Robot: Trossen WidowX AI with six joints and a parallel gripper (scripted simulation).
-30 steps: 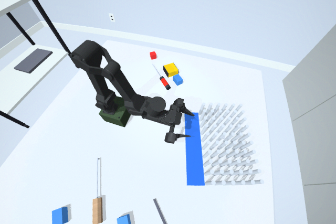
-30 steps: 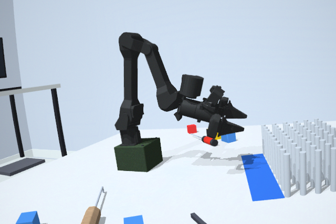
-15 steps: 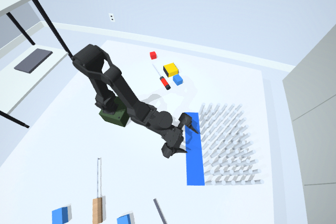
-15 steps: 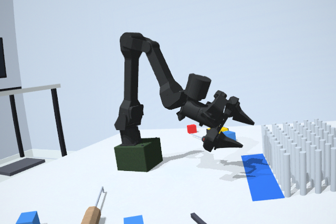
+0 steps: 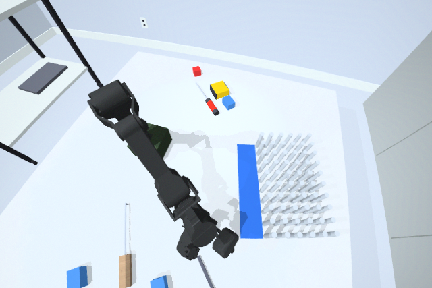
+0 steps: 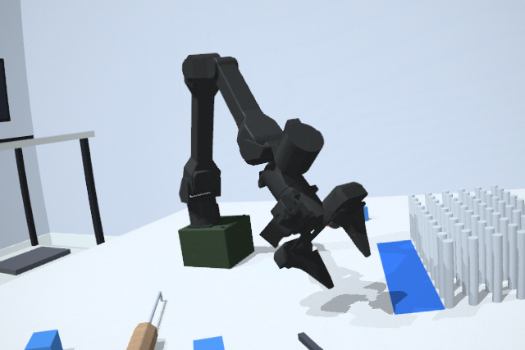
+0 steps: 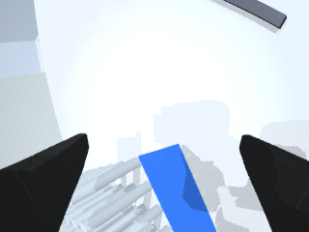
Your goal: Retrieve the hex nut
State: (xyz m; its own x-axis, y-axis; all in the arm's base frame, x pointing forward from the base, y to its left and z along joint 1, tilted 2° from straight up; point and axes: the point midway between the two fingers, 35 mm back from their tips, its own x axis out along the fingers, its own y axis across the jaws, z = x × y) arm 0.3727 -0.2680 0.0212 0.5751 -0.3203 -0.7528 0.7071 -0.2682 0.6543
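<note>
My gripper point(image 5: 208, 250) point(image 6: 349, 270) point(image 7: 165, 141) is open and empty, fingers pointing down above the table beside the near end of the blue taped strip point(image 5: 248, 180) point(image 6: 407, 282) point(image 7: 166, 181). The grey metal spacers point(image 5: 274, 234) point(image 6: 448, 274) stand upright in rows along the strip's far side. I cannot make out the nut. A wooden-handled tool point(image 5: 125, 270) point(image 6: 143, 336) with a thin hooked metal shaft lies at the front left. A dark bar point(image 5: 206, 271) point(image 6: 309, 341) point(image 7: 258, 11) lies at the front. A red-and-black screwdriver point(image 5: 211, 106) lies at the back.
A yellow-and-black block point(image 5: 219, 89), a blue block point(image 5: 228, 102) and a red cube point(image 5: 196, 71) are near the screwdriver. Two blue blocks point(image 5: 77, 276) point(image 5: 159, 282) flank the wooden handle. The arm's green base point(image 6: 216, 242) stands left of the strip.
</note>
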